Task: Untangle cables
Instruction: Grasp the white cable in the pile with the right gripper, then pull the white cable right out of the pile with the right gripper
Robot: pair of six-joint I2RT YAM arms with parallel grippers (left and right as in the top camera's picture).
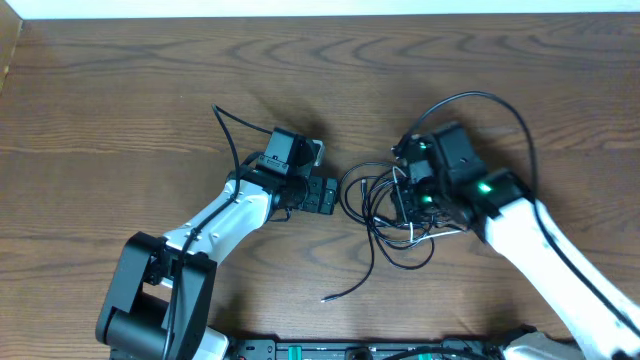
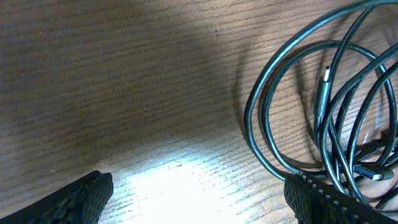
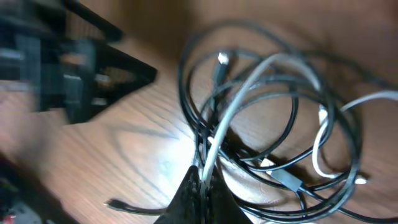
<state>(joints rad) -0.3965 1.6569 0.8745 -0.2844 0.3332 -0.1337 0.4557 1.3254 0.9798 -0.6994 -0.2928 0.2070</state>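
Note:
The cables [image 1: 380,215] lie in one tangle of black loops and a pale cord at the table's middle. In the right wrist view a grey-white cord [image 3: 245,93] runs into my right gripper [image 3: 203,180], which is shut on it above the tangle; a white cord [image 3: 320,146] loops to the right. From overhead the right gripper [image 1: 408,208] sits over the tangle. My left gripper [image 1: 330,196] stands open just left of the tangle, low over the wood. Its right finger [image 2: 323,202] touches the outer black loops [image 2: 267,124]; only bare table lies between the fingers.
One loose black cable end [image 1: 326,297] trails toward the front edge. A thick black cord [image 1: 495,100] arcs above the right arm, and a thinner one [image 1: 228,135] rises behind the left arm. The left gripper appears blurred at upper left [image 3: 68,68].

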